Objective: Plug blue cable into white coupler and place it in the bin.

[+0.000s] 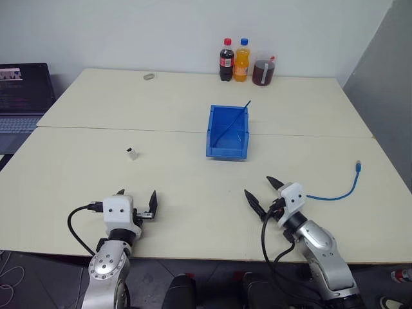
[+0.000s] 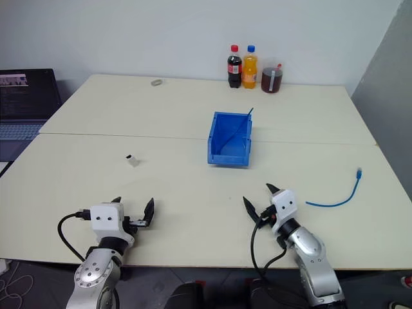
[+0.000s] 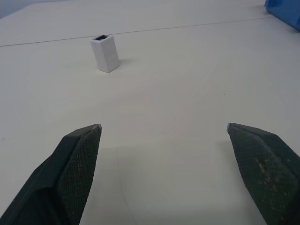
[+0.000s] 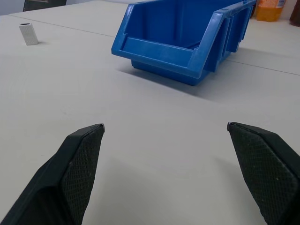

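Both grippers wide, empty: L gripper point(image 1: 136, 197), R gripper point(image 1: 259, 190). Coupler point(image 1: 132, 153) upright on tabletop point(image 1: 180, 180). Cable point(image 1: 339, 191) unplugged, well apart from bin point(image 1: 228, 152).

A: What's the surface point(image 1: 193, 193) like?

B: Pale cream, with a seam crossing it from nine to three o'clock. The bin point(image 1: 228, 132) sits near the centre, its low lip facing six o'clock.

A: And around it?

B: The white coupler point(image 1: 132, 153) stands upright at about nine o'clock from the bin, well apart. The blue cable point(image 1: 341, 188) curves at four o'clock. Three drinks point(image 1: 243, 62) stand at twelve o'clock; a small grey piece point(image 1: 149, 76) lies at eleven.
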{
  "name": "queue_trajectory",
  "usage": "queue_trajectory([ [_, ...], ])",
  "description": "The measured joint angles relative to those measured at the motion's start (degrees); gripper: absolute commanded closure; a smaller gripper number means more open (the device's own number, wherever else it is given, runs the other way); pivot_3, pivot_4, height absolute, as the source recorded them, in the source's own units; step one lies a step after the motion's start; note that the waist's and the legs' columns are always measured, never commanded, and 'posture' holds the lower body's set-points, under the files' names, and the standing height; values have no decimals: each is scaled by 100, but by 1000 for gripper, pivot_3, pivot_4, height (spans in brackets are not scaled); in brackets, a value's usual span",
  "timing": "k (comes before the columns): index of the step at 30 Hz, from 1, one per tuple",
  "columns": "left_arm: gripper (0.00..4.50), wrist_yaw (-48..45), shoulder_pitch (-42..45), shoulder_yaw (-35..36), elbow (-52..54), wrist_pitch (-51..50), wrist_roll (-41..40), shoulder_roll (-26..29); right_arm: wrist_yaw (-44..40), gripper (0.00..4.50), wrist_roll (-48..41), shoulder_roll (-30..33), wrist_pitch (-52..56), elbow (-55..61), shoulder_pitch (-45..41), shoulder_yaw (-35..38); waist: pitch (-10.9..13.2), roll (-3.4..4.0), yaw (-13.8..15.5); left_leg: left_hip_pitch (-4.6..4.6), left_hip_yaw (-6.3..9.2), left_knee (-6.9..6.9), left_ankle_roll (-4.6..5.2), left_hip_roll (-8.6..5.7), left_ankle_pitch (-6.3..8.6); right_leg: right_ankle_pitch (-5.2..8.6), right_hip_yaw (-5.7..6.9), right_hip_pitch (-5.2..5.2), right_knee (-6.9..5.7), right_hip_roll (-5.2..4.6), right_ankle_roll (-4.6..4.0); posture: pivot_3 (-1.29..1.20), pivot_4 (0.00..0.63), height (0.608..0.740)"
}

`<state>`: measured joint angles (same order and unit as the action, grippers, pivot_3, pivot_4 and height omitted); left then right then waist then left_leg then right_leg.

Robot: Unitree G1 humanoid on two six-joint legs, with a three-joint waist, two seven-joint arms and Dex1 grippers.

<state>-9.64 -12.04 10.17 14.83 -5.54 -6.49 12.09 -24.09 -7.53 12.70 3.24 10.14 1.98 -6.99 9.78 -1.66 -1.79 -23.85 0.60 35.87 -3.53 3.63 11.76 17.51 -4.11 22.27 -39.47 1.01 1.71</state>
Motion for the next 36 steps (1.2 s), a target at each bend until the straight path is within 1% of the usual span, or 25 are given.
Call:
queue_trajectory([
  [14,0,-160,-40,-171,14,15,43,57,44,30,120,29,111,101,56,-72,0,0,0,0,0,0,0,0,0,0,0,0,0,0,0,0,150,740],
  [24,0,-646,-136,-78,46,285,-343,138,45,30,176,37,96,101,71,-93,0,0,-2,0,0,0,0,0,0,0,0,0,0,0,0,0,150,740],
  [29,0,-756,-100,-76,45,323,-401,180,50,30,188,37,-103,18,103,-92,0,0,-1,0,-1,0,0,0,0,0,0,0,0,0,0,0,150,740],
  [32,0,-1055,-73,-100,48,283,-615,318,85,30,213,36,-225,-53,163,-84,0,0,-2,0,0,0,0,0,0,0,1,0,0,0,-1,0,150,740],
  [34,0,-1395,-56,-227,79,203,-741,548,173,30,233,35,-330,-78,190,-35,0,0,-2,1,-2,0,0,0,0,0,-1,0,0,0,-1,0,150,740],
  [36,0,-1611,92,-379,106,94,-818,623,274,30,236,41,-388,-74,222,112,0,0,2,0,-2,2,0,-1,0,-1,-1,0,0,-1,1,0,150,740],
])
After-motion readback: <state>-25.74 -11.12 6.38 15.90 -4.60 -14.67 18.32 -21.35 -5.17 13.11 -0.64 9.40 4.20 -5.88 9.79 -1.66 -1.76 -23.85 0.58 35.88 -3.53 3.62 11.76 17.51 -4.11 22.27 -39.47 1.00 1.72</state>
